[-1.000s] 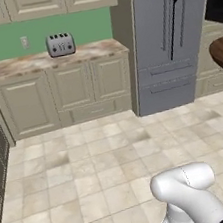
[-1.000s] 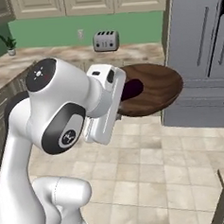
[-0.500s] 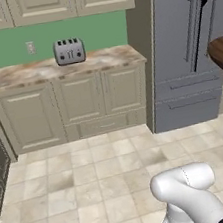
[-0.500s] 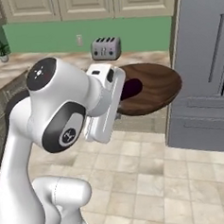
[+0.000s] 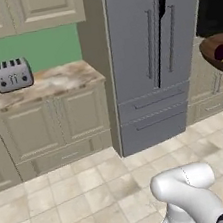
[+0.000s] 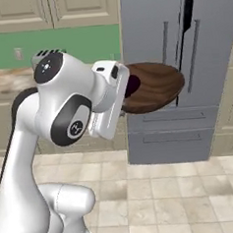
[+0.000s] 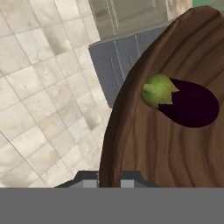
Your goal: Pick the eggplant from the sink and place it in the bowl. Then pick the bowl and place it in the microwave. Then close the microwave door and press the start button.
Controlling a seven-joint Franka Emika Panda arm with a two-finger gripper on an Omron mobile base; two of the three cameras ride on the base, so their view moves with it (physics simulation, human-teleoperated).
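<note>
My gripper (image 7: 109, 180) is shut on the near rim of the round reddish-brown bowl (image 7: 175, 144), which I hold level in the air. The dark purple eggplant (image 7: 190, 105) lies inside the bowl, its green cap pointing left in the hand view. From the right base view the bowl (image 6: 158, 86) juts out of my white hand in front of the refrigerator, with the eggplant (image 6: 134, 85) inside it partly hidden behind the hand. In the left base view the bowl (image 5: 215, 51) sits at the right edge, below the black front of the microwave (image 5: 213, 10). The sink is out of view.
A tall grey refrigerator (image 5: 151, 57) stands straight ahead. To its left is a marble counter (image 5: 48, 82) with a silver toaster (image 5: 11, 74) over beige cabinets. Beige tiled floor (image 5: 86, 198) lies between me and them.
The whole scene has slid left in both base views: the camera turned right, bringing the refrigerator to the middle. The bowl with the eggplant stays gripped in the same pose.
</note>
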